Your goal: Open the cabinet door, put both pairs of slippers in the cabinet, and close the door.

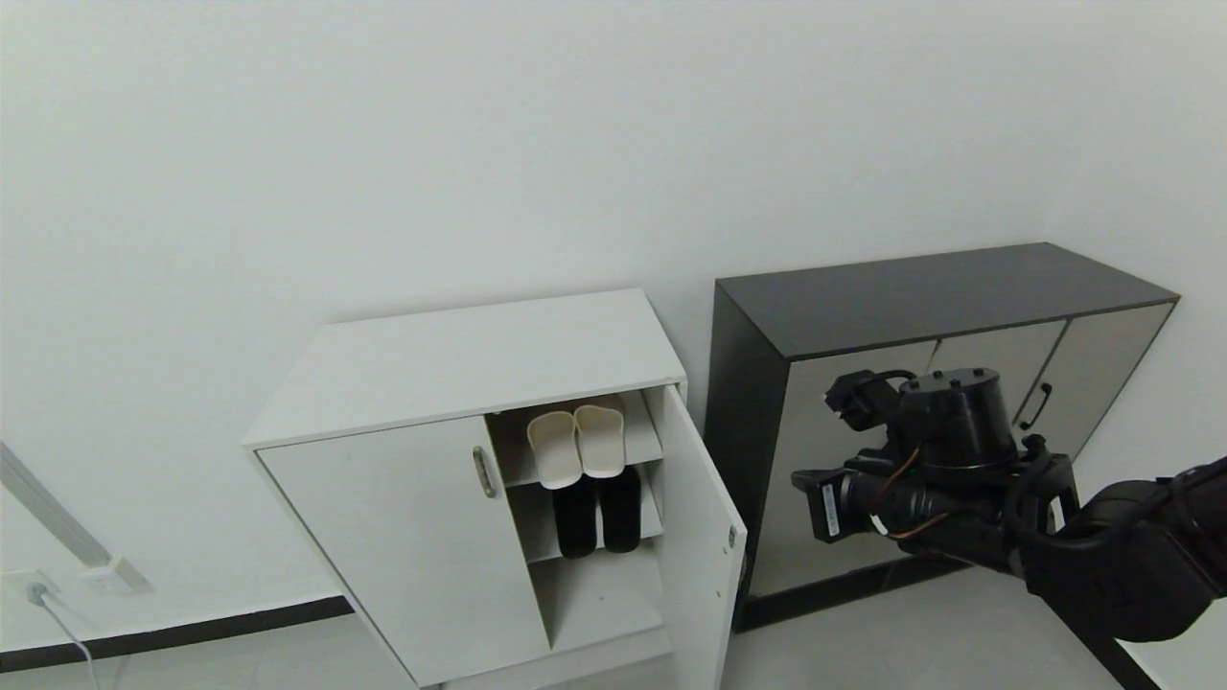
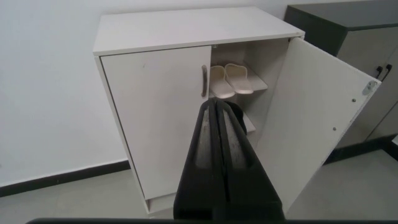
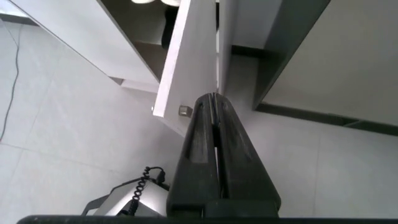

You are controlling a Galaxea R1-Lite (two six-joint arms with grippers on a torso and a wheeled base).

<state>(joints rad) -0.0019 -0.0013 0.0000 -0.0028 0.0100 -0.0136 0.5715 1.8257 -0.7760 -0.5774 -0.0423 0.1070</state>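
White wall [image 1: 479, 144] behind; slippers [image 1: 577, 443] sit shelved. Both left gripper [image 2: 214, 106] and right gripper [image 3: 214, 102] are pinched empty; the right may glance off the open door [image 1: 705, 537] edge.

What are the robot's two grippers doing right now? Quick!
Left gripper: jaws shut, holding nothing.
Right gripper: jaws shut, holding nothing.

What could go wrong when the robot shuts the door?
1. The white slippers and black slippers seem to reach their shelves' front edges; the door may catch them.
2. The right gripper is shut near the door's edge, so a push might slip off.
3. The black cabinet stands close behind the door; the gripper could bump it.
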